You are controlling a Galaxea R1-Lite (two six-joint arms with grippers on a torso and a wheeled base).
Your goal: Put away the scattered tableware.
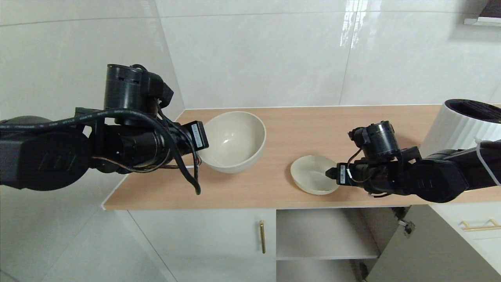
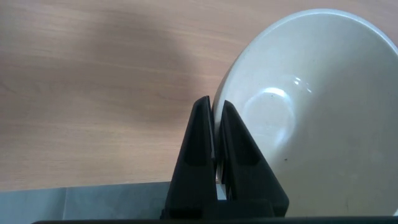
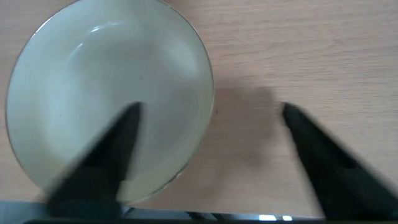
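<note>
The left hand (image 2: 214,107) is seen clamped on the rim of the large bowl (image 2: 311,93), its two dark fingers (image 2: 239,149) pressed together with the bowl's pale wall pinched between them. In the head view this hand is placed left of centre. The large bowl is held tilted there, its opening turned toward the camera, over the upper left part of the bench (image 1: 313,125). Whether its underside rests on the wood cannot be told. The right hand (image 3: 210,111) is found with its fingers spread wide apart and nothing gripped. One finger is shown in front of the inside of the small bowl (image 3: 106,74) and the other over bare wood, so that the bowl's rim lies between them. In the head view the small bowl is located right of centre, close to the front edge of the bench and well apart from the large bowl. A white ribbed container (image 1: 462,125) is set on the bench at the right edge of the frame, behind the right arm. Below the bench, at lower centre, a closed cupboard door (image 1: 203,243) with a brass handle (image 1: 262,236) is seen. Just to its right is an open compartment (image 1: 321,231) with a shelf (image 1: 321,256). The wall behind is covered in glossy white tiles (image 1: 274,51).
</note>
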